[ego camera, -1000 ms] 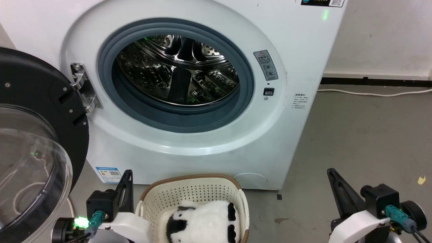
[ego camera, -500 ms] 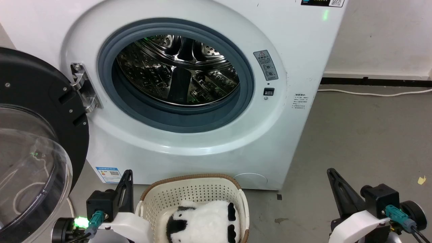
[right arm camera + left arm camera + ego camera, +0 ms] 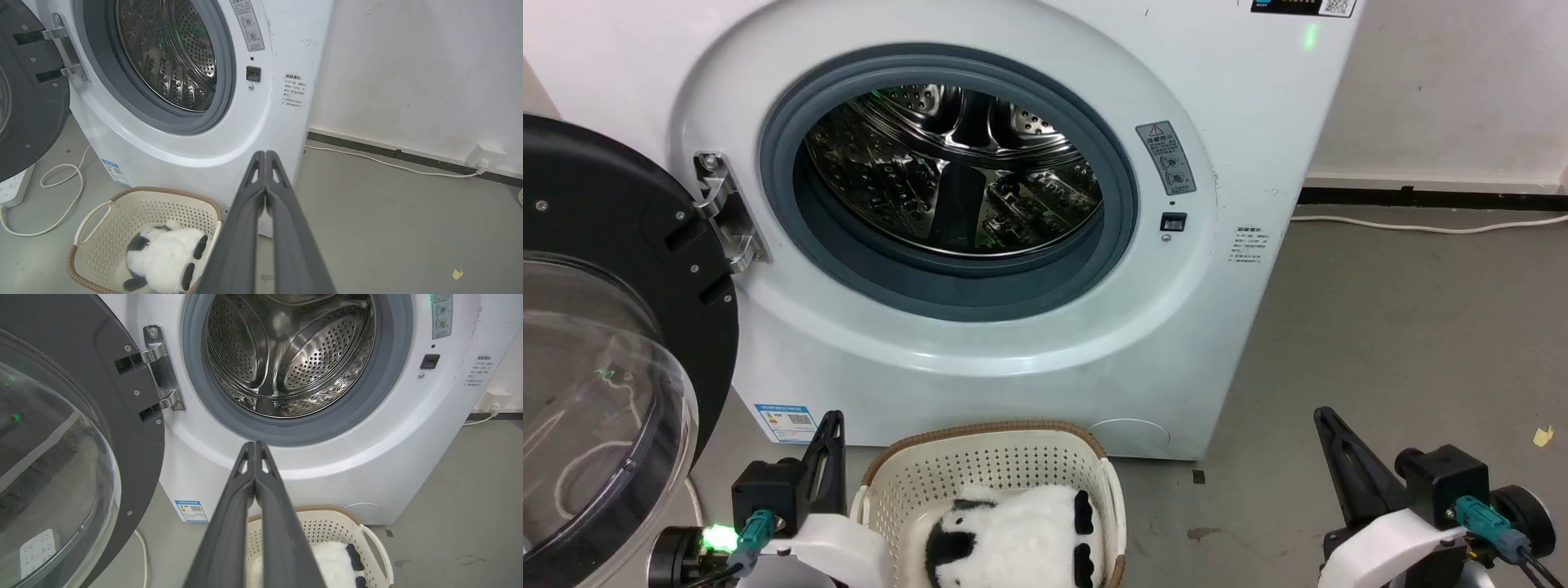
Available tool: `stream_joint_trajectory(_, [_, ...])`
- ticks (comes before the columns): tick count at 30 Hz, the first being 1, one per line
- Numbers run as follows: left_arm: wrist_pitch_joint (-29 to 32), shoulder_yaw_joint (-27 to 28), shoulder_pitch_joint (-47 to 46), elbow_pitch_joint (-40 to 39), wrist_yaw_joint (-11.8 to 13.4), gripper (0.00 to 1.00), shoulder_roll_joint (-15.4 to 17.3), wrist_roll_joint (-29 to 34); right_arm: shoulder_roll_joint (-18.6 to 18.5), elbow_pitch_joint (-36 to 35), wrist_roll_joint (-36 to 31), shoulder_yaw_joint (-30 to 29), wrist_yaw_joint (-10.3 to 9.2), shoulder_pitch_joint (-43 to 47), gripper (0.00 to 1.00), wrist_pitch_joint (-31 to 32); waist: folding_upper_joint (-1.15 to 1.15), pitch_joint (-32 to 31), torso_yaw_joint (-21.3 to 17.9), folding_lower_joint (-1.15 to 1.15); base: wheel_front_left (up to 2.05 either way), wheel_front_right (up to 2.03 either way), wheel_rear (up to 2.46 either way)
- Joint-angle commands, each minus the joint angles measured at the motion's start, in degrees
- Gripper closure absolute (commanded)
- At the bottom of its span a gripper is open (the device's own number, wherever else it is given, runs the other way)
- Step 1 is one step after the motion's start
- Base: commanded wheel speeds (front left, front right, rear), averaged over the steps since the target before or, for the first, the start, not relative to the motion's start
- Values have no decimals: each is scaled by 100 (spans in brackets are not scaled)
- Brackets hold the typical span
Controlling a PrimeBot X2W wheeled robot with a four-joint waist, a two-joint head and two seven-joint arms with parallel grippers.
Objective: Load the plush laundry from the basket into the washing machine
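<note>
Nothing moved; left hand, right hand closed, empty; plush laundry in basket, partly cropped.

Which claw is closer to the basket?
The left claw, right beside the basket. The right claw is farther off, over the floor.

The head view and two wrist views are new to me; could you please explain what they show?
The head view looks down from the robot's head at a white washing machine, its door swung open to the left, its steel drum looking empty. On the floor before it stands a cream basket holding a black-and-white plush toy. The dark wedges at the lower corners are the left gripper and right gripper. Each wrist view looks along one gripper's two fingers, which are pressed together and hold nothing.
</note>
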Motion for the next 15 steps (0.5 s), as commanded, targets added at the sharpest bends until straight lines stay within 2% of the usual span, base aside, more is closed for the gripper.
stream_joint_trajectory(1, [3, -7, -88, -25, 16, 100, -1, 15, 11, -26, -42, -14, -5, -67, 100, 3, 0, 0, 0, 0, 0, 0, 0])
stream_joint_trajectory(2, [3, -7, -88, -25, 16, 100, -1, 15, 11, -26, -42, -14, -5, -67, 100, 3, 0, 0, 0, 0, 0, 0, 0])
stream_joint_trajectory(3, [1, 1, 0, 0, 0, 0, 0, 0, 0, 0, 0, -1, 0, 0, 0, 0, 0, 0, 0, 0, 0, 0, 0])
stream_joint_trajectory(15, [-89, -96, 6, -4, 30, 0, 0, -37, 1, 4, 112, -44, 0, 57, 0, -89, 0, 18, -18, 0, 0, 0, 0])
